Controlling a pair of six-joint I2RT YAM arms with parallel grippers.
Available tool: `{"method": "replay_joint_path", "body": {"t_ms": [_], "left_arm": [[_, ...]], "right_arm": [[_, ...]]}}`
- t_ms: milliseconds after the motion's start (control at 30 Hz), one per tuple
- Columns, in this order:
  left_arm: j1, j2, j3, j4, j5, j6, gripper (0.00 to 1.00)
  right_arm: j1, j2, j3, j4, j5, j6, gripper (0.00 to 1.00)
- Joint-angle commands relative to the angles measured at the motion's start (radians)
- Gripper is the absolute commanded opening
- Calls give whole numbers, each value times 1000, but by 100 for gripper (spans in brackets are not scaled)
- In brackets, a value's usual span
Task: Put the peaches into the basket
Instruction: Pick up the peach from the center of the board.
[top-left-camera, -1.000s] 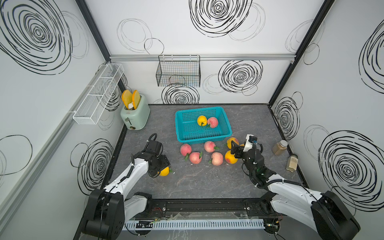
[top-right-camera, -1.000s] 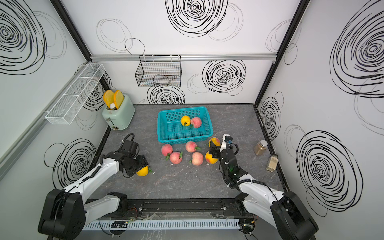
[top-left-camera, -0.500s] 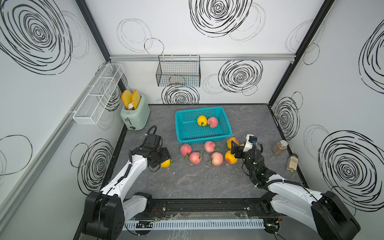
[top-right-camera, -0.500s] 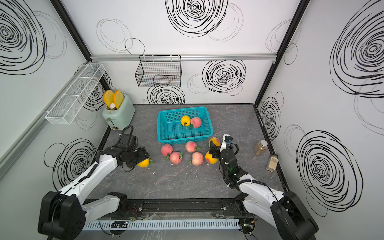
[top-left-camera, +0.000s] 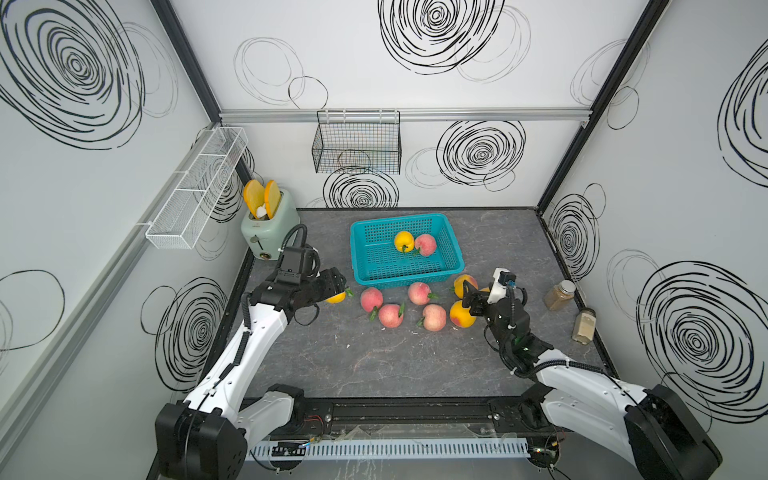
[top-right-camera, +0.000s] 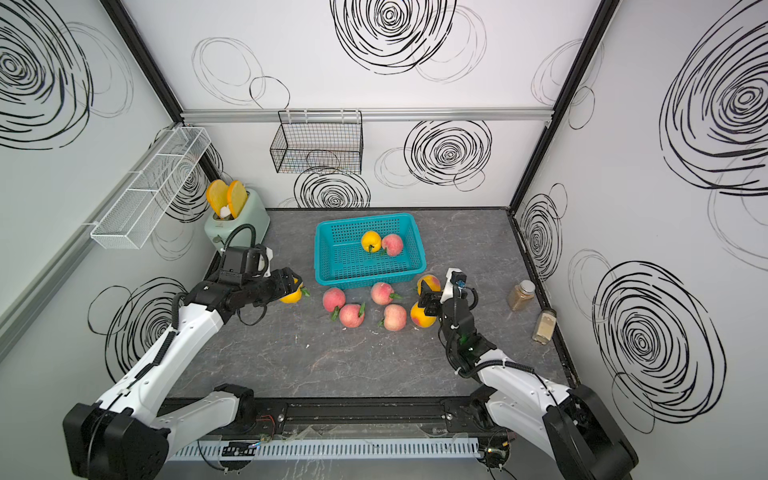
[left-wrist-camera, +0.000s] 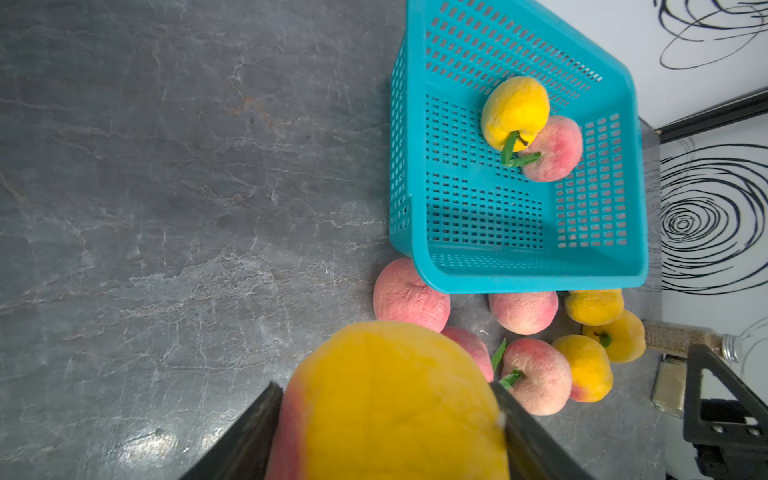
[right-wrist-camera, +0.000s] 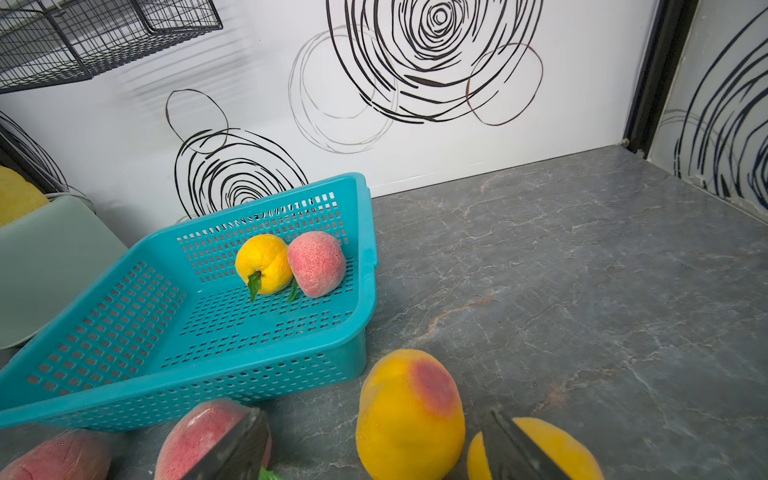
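Note:
The teal basket (top-left-camera: 409, 277) stands mid-table at the back with a yellow peach (top-left-camera: 404, 241) and a pink peach (top-left-camera: 425, 244) inside. My left gripper (top-left-camera: 337, 291) is shut on another yellow peach (left-wrist-camera: 386, 403), just left of the basket's front left corner. Several pink peaches (top-left-camera: 390, 316) lie on the table in front of the basket. My right gripper (right-wrist-camera: 376, 415) is open at the yellow peaches by the basket's front right corner, with a red-blushed yellow peach (right-wrist-camera: 409, 411) standing between its fingers. A further yellow peach (top-left-camera: 461, 319) lies beside it.
A mint toaster (top-left-camera: 266, 232) with orange toast slices stands at the back left. Two spice jars (top-left-camera: 561, 295) (top-left-camera: 584, 326) stand along the right wall. A black wire basket (top-left-camera: 357, 147) hangs on the back wall and a white mesh rack (top-left-camera: 195, 191) on the left wall.
My left gripper has carried the yellow peach from the front left of the table back and to the right, towards the basket. The right arm has not moved.

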Motion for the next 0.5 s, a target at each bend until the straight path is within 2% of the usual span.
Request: {"method": "replay_joint_path", "body": {"t_ms": [0, 167, 467], "left_arm": [[-18, 1, 55, 66, 0, 21, 67], [-59, 9, 93, 139, -49, 9, 67], [-180, 133, 208, 234, -149, 2, 67]], "right_arm": [[6, -25, 2, -3, 31, -7, 85], [6, -60, -17, 3, 48, -6, 85], [6, -58, -17, 3, 42, -4, 85]]}}
